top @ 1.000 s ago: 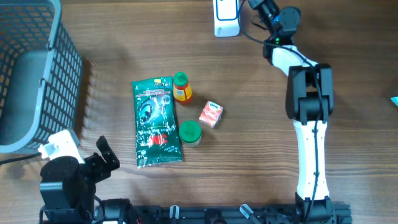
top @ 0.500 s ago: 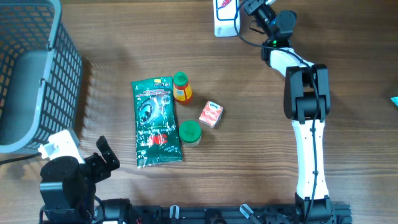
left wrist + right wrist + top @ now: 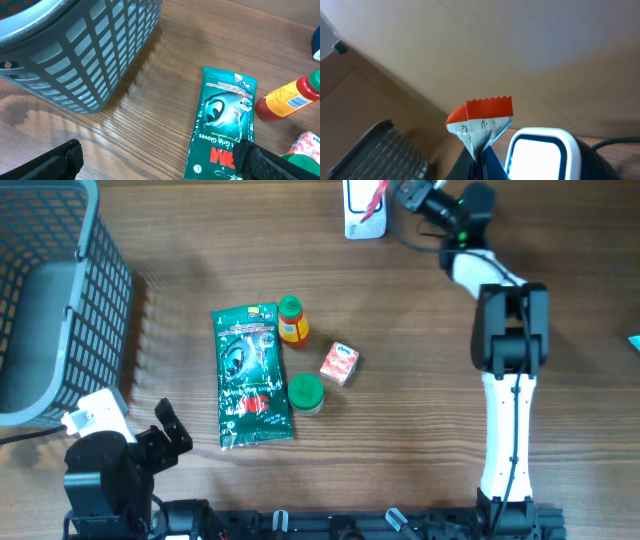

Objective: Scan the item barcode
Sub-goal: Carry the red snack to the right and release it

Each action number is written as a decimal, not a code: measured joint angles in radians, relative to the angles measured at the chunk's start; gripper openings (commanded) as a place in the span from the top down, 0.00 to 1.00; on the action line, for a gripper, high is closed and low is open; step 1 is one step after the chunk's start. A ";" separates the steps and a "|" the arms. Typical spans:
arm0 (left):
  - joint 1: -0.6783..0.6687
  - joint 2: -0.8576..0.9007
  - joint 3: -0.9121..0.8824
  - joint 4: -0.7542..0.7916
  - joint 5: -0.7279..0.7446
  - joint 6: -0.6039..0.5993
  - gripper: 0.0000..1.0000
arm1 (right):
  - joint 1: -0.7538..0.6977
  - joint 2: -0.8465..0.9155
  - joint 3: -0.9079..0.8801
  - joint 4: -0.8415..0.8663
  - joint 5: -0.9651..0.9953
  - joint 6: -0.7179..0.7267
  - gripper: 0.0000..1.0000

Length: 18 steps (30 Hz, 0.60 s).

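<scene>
The right arm (image 3: 505, 410) is a long white link with a thin black cable running down it, boxy black joint housings and a small green light (image 3: 461, 237) near its black wrist. The left arm (image 3: 100, 480) is a squat black body with a white block (image 3: 97, 412) on top. Its gripper (image 3: 175, 430) has 2 matte black fingers (image 3: 47, 162).

The worktop (image 3: 400, 430) is matt grained wood; the basket (image 3: 65, 20) smooth grey plastic; the glove pack (image 3: 252, 375) glossy film; the sachet (image 3: 487, 112) foil-like.
</scene>
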 measured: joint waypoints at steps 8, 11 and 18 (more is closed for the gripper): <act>0.000 0.000 0.000 0.001 0.000 0.000 0.00 | -0.117 -0.352 0.024 -0.702 -0.058 -0.218 0.96; 0.000 0.000 0.000 0.000 0.000 0.000 0.00 | -0.182 -0.437 0.034 -1.042 0.077 -0.358 0.96; 0.000 0.000 0.000 0.000 0.000 0.000 0.00 | -0.418 -0.451 0.021 -1.387 0.410 -0.537 0.95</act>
